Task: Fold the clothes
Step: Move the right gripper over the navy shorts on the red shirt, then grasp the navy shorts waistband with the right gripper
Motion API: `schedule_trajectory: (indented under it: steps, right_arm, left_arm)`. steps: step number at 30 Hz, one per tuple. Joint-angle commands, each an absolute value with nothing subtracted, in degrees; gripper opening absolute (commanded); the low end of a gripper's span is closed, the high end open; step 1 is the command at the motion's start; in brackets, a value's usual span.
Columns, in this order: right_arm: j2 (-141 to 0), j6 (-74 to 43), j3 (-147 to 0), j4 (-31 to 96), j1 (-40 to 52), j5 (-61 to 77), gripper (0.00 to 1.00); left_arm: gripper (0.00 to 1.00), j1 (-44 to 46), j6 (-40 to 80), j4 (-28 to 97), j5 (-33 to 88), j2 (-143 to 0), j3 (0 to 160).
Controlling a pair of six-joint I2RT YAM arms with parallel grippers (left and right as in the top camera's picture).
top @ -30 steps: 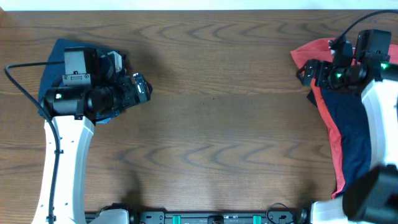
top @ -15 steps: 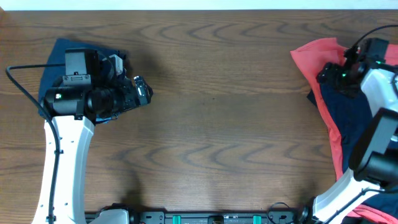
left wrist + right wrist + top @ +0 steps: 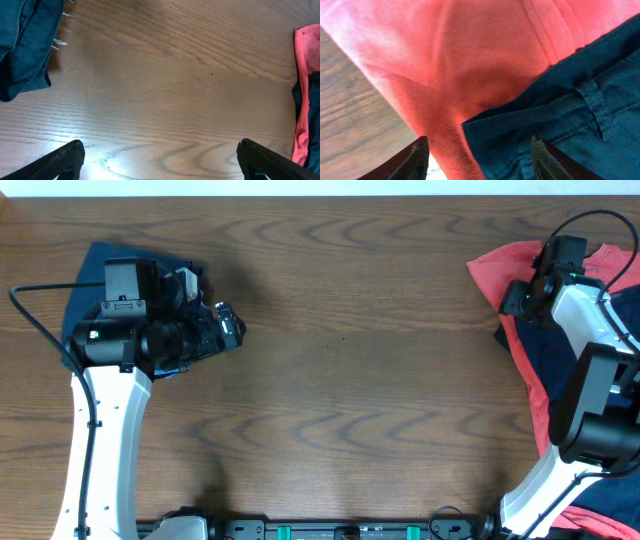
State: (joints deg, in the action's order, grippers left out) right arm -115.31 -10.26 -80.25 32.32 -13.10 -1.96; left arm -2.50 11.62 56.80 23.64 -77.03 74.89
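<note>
A coral-red T-shirt (image 3: 497, 266) lies bunched at the table's far right, with dark navy shorts (image 3: 560, 375) on top of it. My right gripper (image 3: 514, 298) hovers low over that pile. In the right wrist view, the right gripper (image 3: 482, 161) is open, straddling the coral T-shirt (image 3: 445, 60) and a corner of the navy shorts (image 3: 560, 125) without pinching either. A folded navy garment (image 3: 105, 265) sits at the far left, partly under my left arm. My left gripper (image 3: 160, 161) is wide open over bare wood, beside the folded navy garment (image 3: 22, 45).
The brown wooden table (image 3: 350, 380) stretches between the two arms. More coral and navy fabric (image 3: 600, 525) hangs near the table's front right corner. The table's back edge (image 3: 320, 194) runs close behind both piles.
The right arm has swung and turned its wrist over the coral and navy pile, and its jaws have narrowed. The left arm has not moved.
</note>
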Motion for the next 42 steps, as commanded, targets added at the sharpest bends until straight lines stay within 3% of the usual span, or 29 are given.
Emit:
schedule_trajectory:
  steps: [1,5,9,13,19,27,34,42]
  right_arm:
    - [-117.49,-10.70,-80.77,32.38,-12.88,-3.66,0.63]
    - [-118.34,-10.70,-80.77,32.71,-12.88,-5.48,0.49]
    - [-118.34,-10.70,-80.77,32.95,-12.91,-6.90,0.46]
    - [-118.34,-10.70,-80.77,33.47,-13.67,-9.50,0.35]
    - [-117.86,-10.72,-81.01,34.81,-15.97,-9.54,0.06]
    - [-107.53,-10.68,-81.28,35.07,-20.12,-5.96,0.05]
    - [-94.61,-10.33,-81.38,31.24,-23.94,-4.58,0.06]
    - [-81.41,-8.03,-85.58,30.61,-21.28,13.28,0.08]
  left_arm:
    - [0.98,-2.31,11.05,56.95,24.01,-76.84,76.14]
    - [0.98,-2.31,11.05,56.97,24.01,-76.84,76.14]
    - [0.98,-2.33,11.05,57.21,24.01,-76.84,76.14]
    - [0.98,-2.33,11.05,57.21,24.01,-76.84,76.14]
    - [0.98,-2.33,11.05,57.21,24.01,-76.84,76.14]
    - [0.98,-2.33,9.96,58.50,23.99,-76.69,76.20]
    - [0.98,-5.45,8.21,67.61,23.57,-76.18,81.58]
    - [0.98,-10.50,8.21,77.67,23.57,-76.14,92.44]
